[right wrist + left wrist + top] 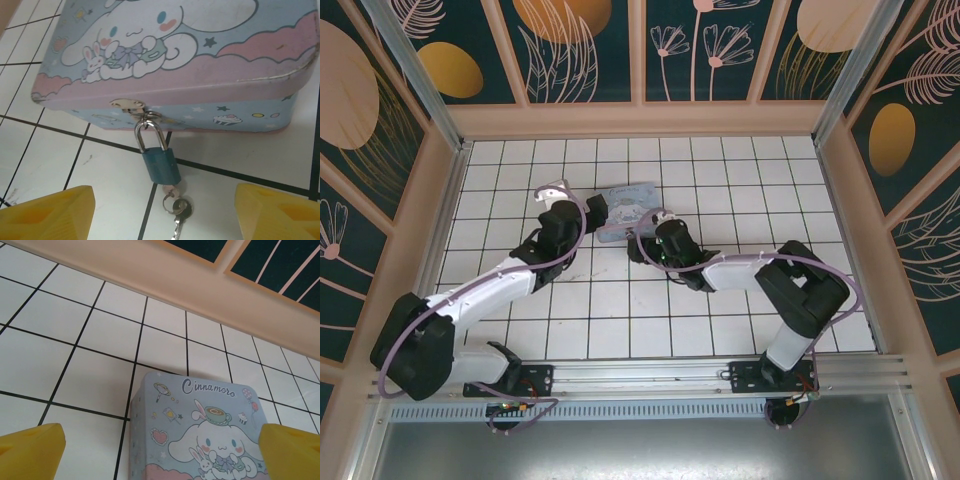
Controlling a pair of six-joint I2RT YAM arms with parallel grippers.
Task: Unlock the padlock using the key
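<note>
The white tiled desk (720, 300) carries a pastel cartoon-printed box (210, 65), which sits just above centre in the top view. Both arms reach in to it.

The left pincer (161, 429) is spread wide and grasps nothing. Its yellow fingers (30, 452) sit at the bottom corners of its frame, with the box lid between them. The right pincer (165, 189) is also released and empty, flanking the lock from the lower edge of its view.

The padlock (160, 164) hangs from the box's front hasp, near the middle of the right wrist frame, and lies flat on the desk. Its long axis runs top to bottom of that frame, leaning slightly right. The shackle points up at the box and the keyhole end points down.

The key (180, 207) lies just below the body on nearly the same line, its blade running off the bottom edge. I cannot tell whether anything is seated in the keyhole.

The step in hand looks like taking the key. The right pincer should probably close low across its ringed head, in line with the lock's axis, while the left steadies the box so the lock does not swing.
</note>
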